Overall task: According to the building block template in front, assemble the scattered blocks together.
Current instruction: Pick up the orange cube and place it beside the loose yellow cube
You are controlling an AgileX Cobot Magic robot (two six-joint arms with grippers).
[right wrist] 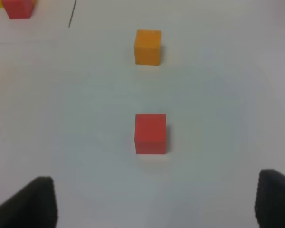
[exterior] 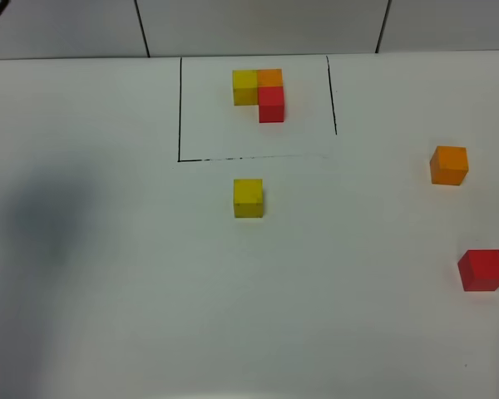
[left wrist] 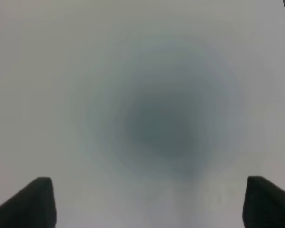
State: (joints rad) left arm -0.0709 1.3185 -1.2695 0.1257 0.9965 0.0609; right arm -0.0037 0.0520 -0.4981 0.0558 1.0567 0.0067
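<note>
Plain yellow cube (exterior: 249, 198) near template (exterior: 259, 93); orange cube (exterior: 449, 165), red cube (exterior: 481, 270) rightward.

The building block template (exterior: 259, 93) is yellow, orange and red inside a thin black outline (exterior: 180, 108). Plain, unpatterned: the yellow block (exterior: 249, 198), orange block (exterior: 449, 165) and red block (exterior: 481, 270). The table (exterior: 108, 291) is white.

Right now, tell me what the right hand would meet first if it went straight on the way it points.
Probably the red cube: it sits centred ahead of the open right hand, with the orange cube farther along the same line. Depth is hard to judge.
</note>
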